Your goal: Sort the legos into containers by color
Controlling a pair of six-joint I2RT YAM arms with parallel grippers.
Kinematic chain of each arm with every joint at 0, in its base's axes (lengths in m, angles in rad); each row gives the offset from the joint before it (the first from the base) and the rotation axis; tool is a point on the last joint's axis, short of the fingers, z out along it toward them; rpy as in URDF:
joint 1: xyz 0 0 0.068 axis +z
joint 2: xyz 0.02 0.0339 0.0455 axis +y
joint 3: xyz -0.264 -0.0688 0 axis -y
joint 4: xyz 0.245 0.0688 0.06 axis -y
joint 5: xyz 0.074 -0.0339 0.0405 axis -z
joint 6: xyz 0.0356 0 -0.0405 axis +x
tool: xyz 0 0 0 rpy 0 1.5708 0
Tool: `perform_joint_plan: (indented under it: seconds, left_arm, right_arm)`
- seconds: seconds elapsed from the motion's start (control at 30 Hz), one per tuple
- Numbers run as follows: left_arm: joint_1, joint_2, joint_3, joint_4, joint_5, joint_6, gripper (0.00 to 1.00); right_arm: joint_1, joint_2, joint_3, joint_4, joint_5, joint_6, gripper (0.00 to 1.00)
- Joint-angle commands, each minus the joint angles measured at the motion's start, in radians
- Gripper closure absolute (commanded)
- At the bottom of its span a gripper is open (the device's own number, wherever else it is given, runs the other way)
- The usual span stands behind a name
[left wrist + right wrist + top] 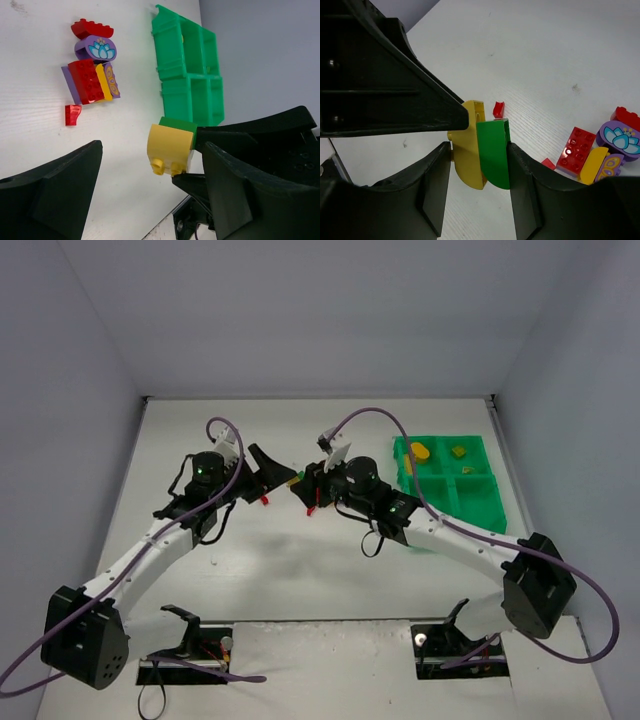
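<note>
Yellow lego (467, 150) and green lego (494, 155), pressed face to face, sit pinched in the right claw (479, 150), apparently clear of the desk (30, 125) and, seen from overhead, to the left of the green tray (187, 75). The left claw (150, 165) stands wide, its fingers either side of the pair, one tip close against the yellow piece; whether it touches cannot be told. The risk, on this evidence, is that both colours land in one compartment together. A pull to part them could also twist the pair out of the narrow grip and drop it onto the desk, perhaps among the red brick (85, 80), the purple lotus piece (96, 48) and the red chip (72, 114) lying nearby. From overhead both colours of the held pair show between the claws. The tray's walls hide most of its floor from the wrist cameras; from above, only yellowish bits (420, 452) show in the far compartments, and the near ones are hard to read.
</note>
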Motion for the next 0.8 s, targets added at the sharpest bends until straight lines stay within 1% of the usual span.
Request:
perform_joint_plan:
  seconds: [0.0, 0.17, 0.27, 0.3, 0.37, 0.53, 0.67, 0.77]
  left_arm:
    - [0.007, 0.006, 0.026, 0.170, 0.051, -0.037, 0.26]
    - [0.007, 0.012, -0.006, 0.290, 0.098, -0.076, 0.28]
    - [0.007, 0.012, -0.023, 0.324, 0.123, -0.077, 0.30]
    - [0.009, 0.015, -0.029, 0.335, 0.129, -0.082, 0.31]
    - [0.009, 0.014, -0.037, 0.368, 0.146, -0.086, 0.37]
    - [0.007, 0.024, -0.048, 0.373, 0.154, -0.086, 0.43]
    - [0.007, 0.027, -0.056, 0.395, 0.160, -0.094, 0.51]
    - [0.007, 0.030, -0.054, 0.396, 0.160, -0.095, 0.52]
  right_arm:
    - [-0.004, -0.061, 0.007, 0.087, 0.029, -0.002, 1.00]
    - [-0.005, -0.067, 0.004, 0.085, 0.028, 0.000, 1.00]
    - [-0.008, -0.071, 0.004, 0.090, 0.020, 0.004, 1.00]
    - [-0.008, -0.072, 0.004, 0.090, 0.017, 0.007, 1.00]
    - [-0.012, -0.072, 0.006, 0.095, 0.014, 0.012, 1.00]
    - [-0.027, -0.080, 0.003, 0.107, 0.000, 0.026, 1.00]
    - [-0.028, -0.084, 0.001, 0.104, 0.000, 0.026, 1.00]
    - [-0.030, -0.089, 0.000, 0.102, -0.004, 0.026, 1.00]
